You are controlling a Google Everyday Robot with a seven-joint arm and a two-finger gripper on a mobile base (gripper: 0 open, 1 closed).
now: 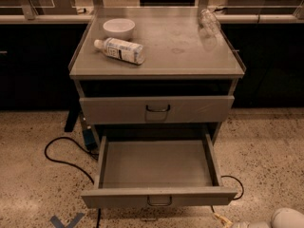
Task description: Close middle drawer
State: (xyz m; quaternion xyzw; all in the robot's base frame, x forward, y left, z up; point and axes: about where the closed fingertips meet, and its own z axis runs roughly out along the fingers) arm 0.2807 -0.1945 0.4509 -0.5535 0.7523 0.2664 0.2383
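The middle drawer (159, 196) of the grey metal cabinet (156, 71) is pulled far out toward me. It is a wide, shallow, empty tray with a low front panel and a small dark wire handle (159, 202). The taller-fronted drawer (156, 109) above it is shut. The lowest drawer is hidden under the open one. Only white rounded parts and a tan fingertip of my gripper (281, 219) show, at the bottom right corner. They are low, to the right of the drawer's front panel and apart from it.
On the cabinet top lie a white bowl (118, 27), a white labelled bottle (119, 50) on its side and a clear plastic bottle (209, 21). Black cables (61, 156) run over the speckled floor at left and right. Dark counters stand behind.
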